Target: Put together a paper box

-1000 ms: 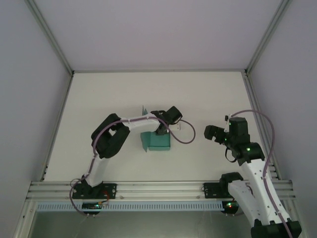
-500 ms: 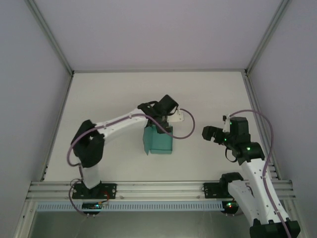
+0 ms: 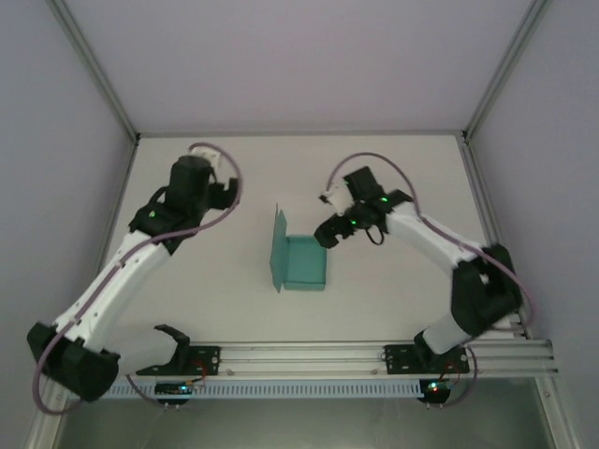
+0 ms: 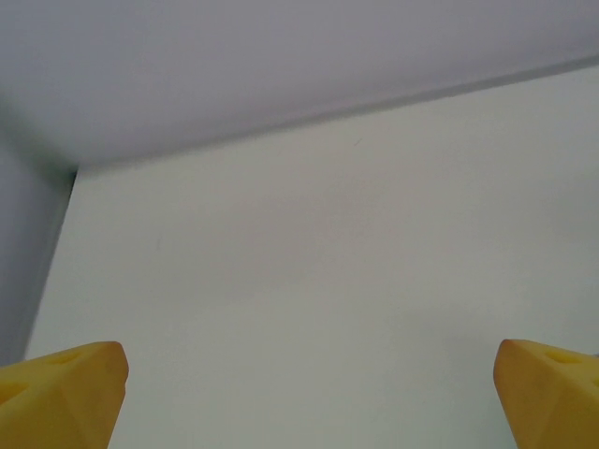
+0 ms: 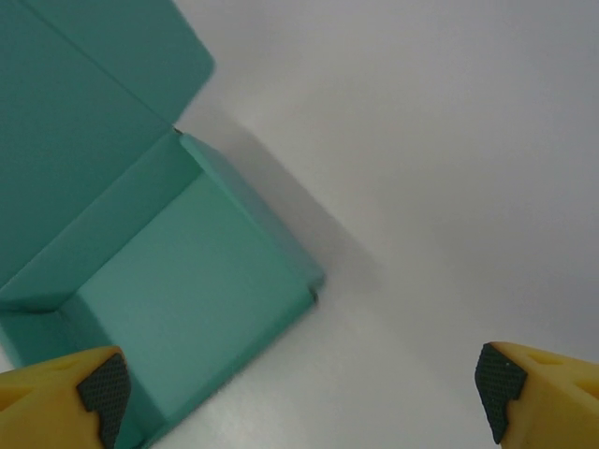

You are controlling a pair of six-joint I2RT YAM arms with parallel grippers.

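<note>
The paper box [image 3: 301, 262] sits on the white table [image 3: 393, 168] about midway between the two arms, a little nearer the near edge. It is a teal open tray with one tall flap [image 3: 278, 248] standing along its left side.

The right gripper [image 3: 325, 236] hangs just past the box's far right corner. Its jaws are spread wide, with nothing between them and nothing gripped. Whether a fingertip grazes the card cannot be told from overhead.

In its own wrist view the right gripper [image 5: 298, 374] has yellow fingers [image 5: 56, 383] with dark pads at the bottom corners. The paper box [image 5: 178, 281] lies below and to the left, showing its floor, its low walls and one sharp corner. The flap [image 5: 84, 122] rises behind (its top corner is rounded). Bare table lies between the two fingertips.

The left gripper [image 4: 307, 365] also stands wide apart and holds nothing. Between its yellow tips lies plain table running up to the grey wall [image 4: 281, 56] and a corner at the left.

The overhead camera gives the layout, with the box well apart from the left arm [image 3: 122, 271]. That arm's elbow is folded out low at the left, and its long link reaches diagonally to the far left part of the table. The right arm [image 3: 430, 243] bends at its elbow on the right, stretches up and inward, then tips its wrist down toward the box.
</note>
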